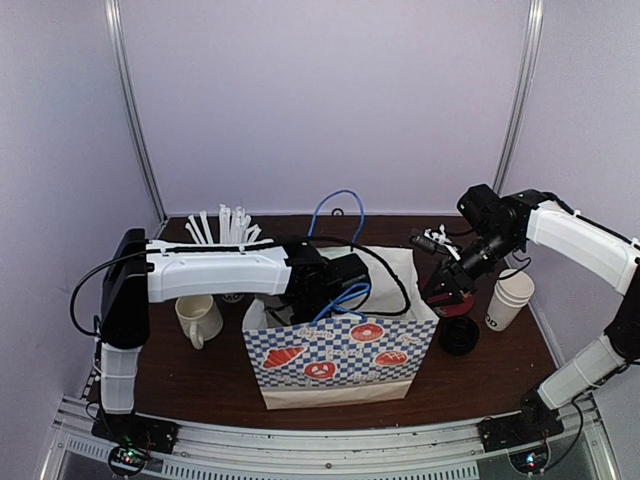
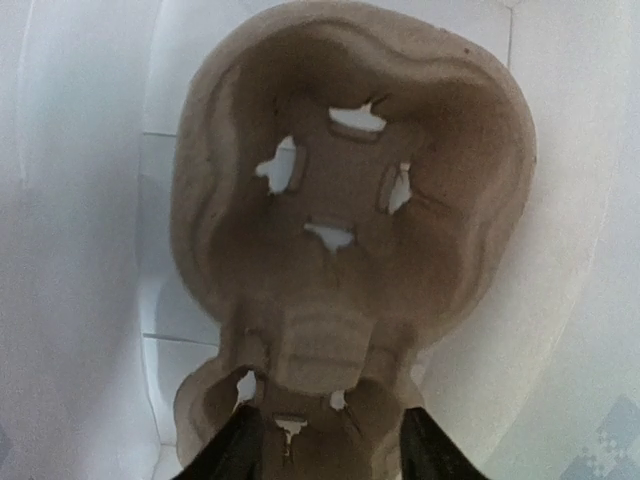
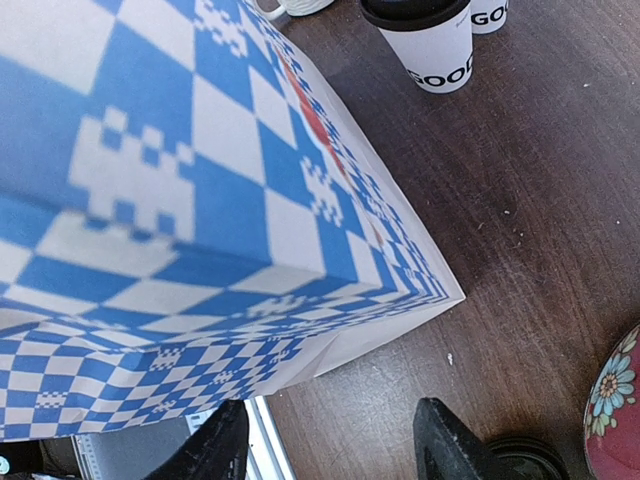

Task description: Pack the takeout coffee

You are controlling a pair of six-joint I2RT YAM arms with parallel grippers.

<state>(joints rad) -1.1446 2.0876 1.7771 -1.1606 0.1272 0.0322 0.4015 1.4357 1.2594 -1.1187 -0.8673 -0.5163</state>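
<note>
While the left arm (image 1: 215,272) is sunk into the bag (image 1: 340,360) from above, the right tool (image 1: 446,292) hangs at the bag's right rim. Just right of it on the desk (image 1: 190,378) sit a loose lid (image 1: 460,337) and a stack of bare cups (image 1: 512,297), both outside the bag. The mug (image 1: 198,320) and straws (image 1: 225,228) wait on the left. It's dark brown wood, with pale lilac walls and two metal poles behind.

Over to the left wrist: the left tool (image 2: 330,455) is down inside, jaws apart astride the near end of a pulp carrier (image 2: 350,210). The jaws are opening, letting it go. The job, I'd say, is seating that carrier flat on the bag floor, then backing straight up without snagging the paper walls.

Right wrist now: the right tool gapes, with nothing between its fingers. It looks along the bag's chequered side to a lidded cup (image 3: 432,45) standing on the wood, another just behind it. Neither is packed yet.
</note>
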